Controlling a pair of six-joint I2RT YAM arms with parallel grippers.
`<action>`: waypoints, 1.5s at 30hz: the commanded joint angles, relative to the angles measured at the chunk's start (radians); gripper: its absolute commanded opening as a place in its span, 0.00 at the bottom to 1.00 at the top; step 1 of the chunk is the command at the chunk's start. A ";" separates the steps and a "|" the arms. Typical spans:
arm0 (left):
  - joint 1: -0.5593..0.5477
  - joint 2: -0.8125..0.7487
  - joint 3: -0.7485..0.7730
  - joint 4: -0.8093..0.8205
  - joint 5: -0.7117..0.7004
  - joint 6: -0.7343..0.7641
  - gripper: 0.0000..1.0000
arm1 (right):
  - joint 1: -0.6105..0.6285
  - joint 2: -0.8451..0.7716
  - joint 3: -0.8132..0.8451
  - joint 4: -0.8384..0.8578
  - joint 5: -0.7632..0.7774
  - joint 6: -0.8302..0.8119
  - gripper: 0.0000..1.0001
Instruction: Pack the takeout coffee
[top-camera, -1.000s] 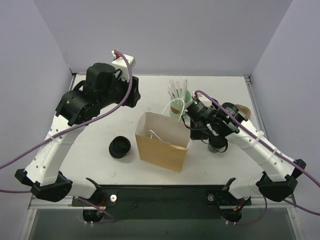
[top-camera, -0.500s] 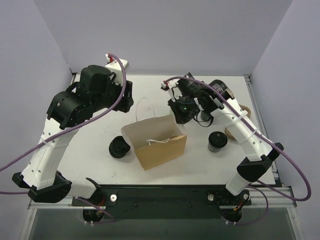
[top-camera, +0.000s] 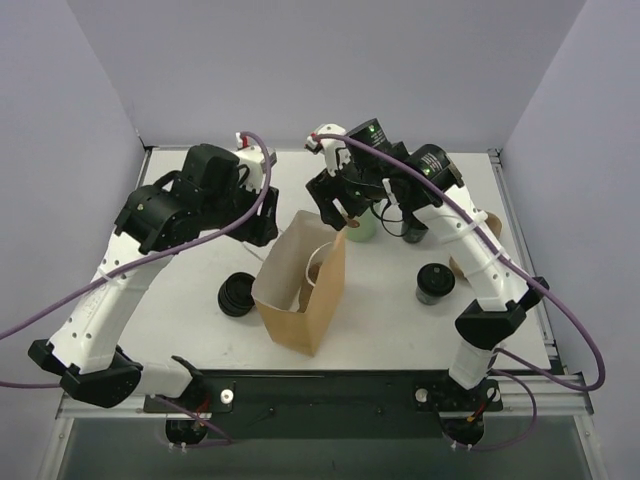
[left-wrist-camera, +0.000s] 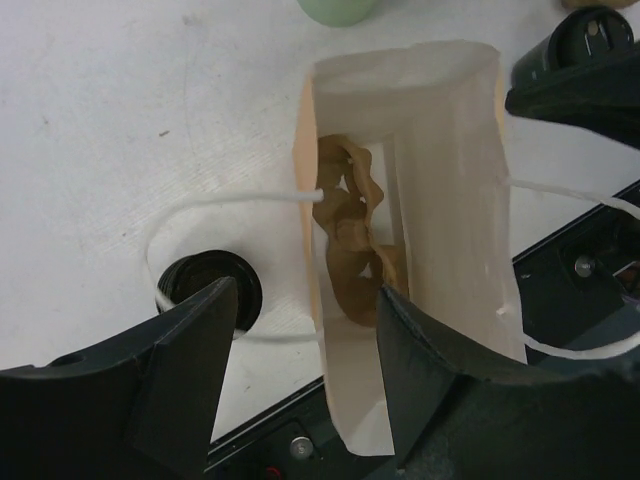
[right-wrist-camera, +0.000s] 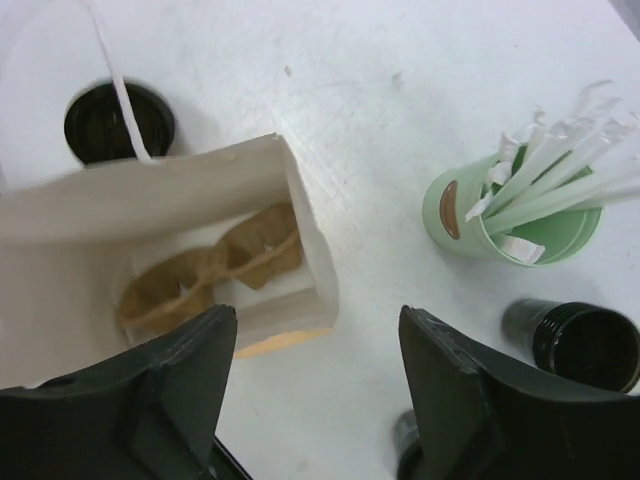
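**Coffee stands outside the bag**

Pale lilac walls (top-camera: 300, 70) close in a white table (top-camera: 390, 320) on three sides. From the left, a lid stack (top-camera: 239, 293) sits just beside the paper bag (top-camera: 300, 290). The left gripper (left-wrist-camera: 305, 290) hangs over the bag's open mouth, fingers apart. The right gripper (right-wrist-camera: 318, 315), also spread and empty, is above the bag's far edge. The takeout coffee (top-camera: 435, 282) stands lidded and upright, well right of the bag.

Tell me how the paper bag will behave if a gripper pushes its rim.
The paper bag probably gives easily: its walls look thin. Holding only a cardboard cup carrier, it seems light, so it may slide. Standing tall and narrow, it could tip.
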 joint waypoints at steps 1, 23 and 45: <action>0.004 -0.018 -0.080 0.035 0.076 -0.019 0.66 | -0.009 -0.075 0.044 0.020 0.211 0.361 0.69; -0.077 -0.452 -0.724 0.541 0.206 -0.803 0.40 | 0.562 -0.393 -0.420 -0.223 0.641 1.415 0.62; -0.144 -0.325 -0.435 0.239 -0.311 -0.438 0.50 | 0.596 -0.356 -0.484 -0.316 0.436 1.758 0.60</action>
